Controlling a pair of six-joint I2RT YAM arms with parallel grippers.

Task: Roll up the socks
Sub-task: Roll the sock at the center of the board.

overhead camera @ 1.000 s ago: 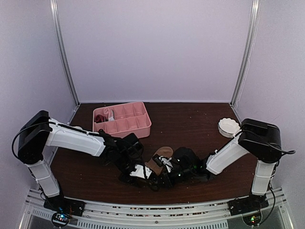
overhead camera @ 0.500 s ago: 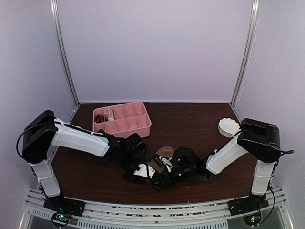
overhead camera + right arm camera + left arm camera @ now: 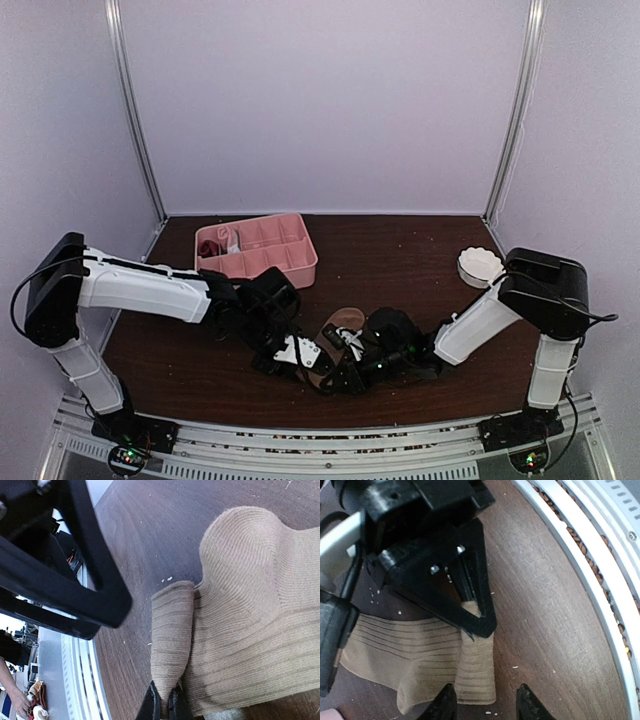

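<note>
The left arm (image 3: 150, 290) is lying stretched out low over the dark brown wooden surface (image 3: 400, 260), its wrist bent down so that the left hand (image 3: 485, 706) is pointing toward the near metal rail (image 3: 590, 575). Its two fingers are standing spread, one on each side of the folded end of the tan ribbed sock (image 3: 420, 645), which is lying flat directly beneath and ahead of this hand. One finger is sitting at the fabric's edge; the other is hanging over bare wood, clear of it. The right arm (image 3: 480, 320) is angling in low from the opposite side, and the right hand (image 3: 162, 706) is facing the left one almost tip to tip. Its fingers are pressed together, pinching a narrow turned-over fold of the sock, while the rest of the fabric is spreading out beside and beyond it.

From above, both hands are covering most of the sock, leaving one rounded end showing past them. Whether a single sock or two stacked ones are lying there I cannot tell. The left fingers are being cut off by the picture's edge in their own view.

Showing are two arms, one tan piece of fabric, one pink plastic divided tray (image 3: 262, 266) well beyond the left hand with one small dark red bundle (image 3: 210, 246) in a corner compartment, and one white scalloped bowl (image 3: 480, 266) far beyond the right hand.
</note>
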